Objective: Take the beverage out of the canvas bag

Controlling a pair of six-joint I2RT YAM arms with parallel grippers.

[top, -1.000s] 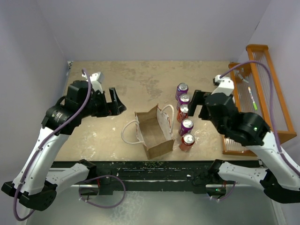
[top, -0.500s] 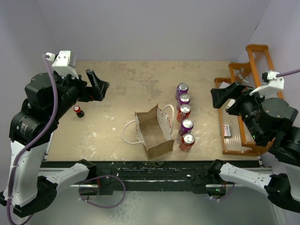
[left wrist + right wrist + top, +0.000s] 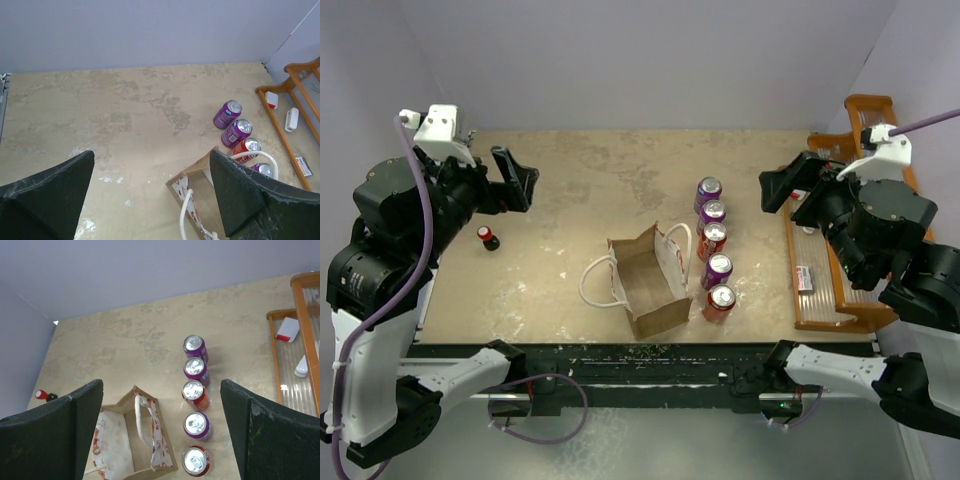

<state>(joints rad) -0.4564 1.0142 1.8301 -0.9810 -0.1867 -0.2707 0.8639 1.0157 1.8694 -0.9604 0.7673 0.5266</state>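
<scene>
Near the middle of the desk [image 3: 600, 170], toward its near edge, the bag [image 3: 645, 280] is seen standing upright with its mouth turned up. Its long axis runs from far to near, slanted slightly toward the near right, and a narrow end panel faces the near edge. One white rope handle is drooped out to the left and the other is draped at the right side, toward the cans [image 3: 711, 238]. It looks empty inside. Five cans are lined up just beside the bag's right side, in a row roughly parallel to its long axis: purple, purple, red, purple, red, from far to near. The left gripper [image 3: 518, 180] is held high over the far left of the desk with its jaws spread wide, well apart from the bag. The right gripper [image 3: 782, 188] is held high at the right, jaws likewise spread, beside the wooden rack [image 3: 880, 130]. A small red-capped item [image 3: 488, 238] is seen on the desk at the left.
</scene>
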